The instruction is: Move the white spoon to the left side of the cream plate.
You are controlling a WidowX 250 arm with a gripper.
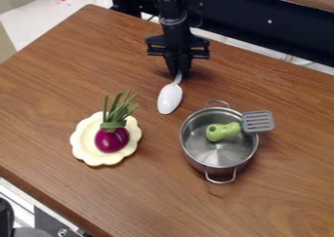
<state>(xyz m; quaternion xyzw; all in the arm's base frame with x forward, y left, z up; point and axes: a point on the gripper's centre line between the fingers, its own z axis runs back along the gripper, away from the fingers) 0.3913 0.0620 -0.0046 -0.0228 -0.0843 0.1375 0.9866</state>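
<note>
Looks like wood across tabletop (65, 80), with smooth, low-sheen grain. Shines like polished metal on pot (219, 156) at four o'clock. Inside, looks like smooth plastic on green toy (225, 130). Looks like matt grey plastic on spatula (258, 129) at three o'clock. Gleams smooth and glossy on purple bulb (112, 140) at eight o'clock; looks satin-smooth on cream plate (83, 139) beneath. Looks like glossy plastic on white spoon (170, 98) near centre, toward twelve o'clock.

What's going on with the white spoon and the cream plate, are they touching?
Apart. The camera view shows a strip of brown tabletop between the bowl of the white spoon and the cream plate's scalloped rim.
</note>
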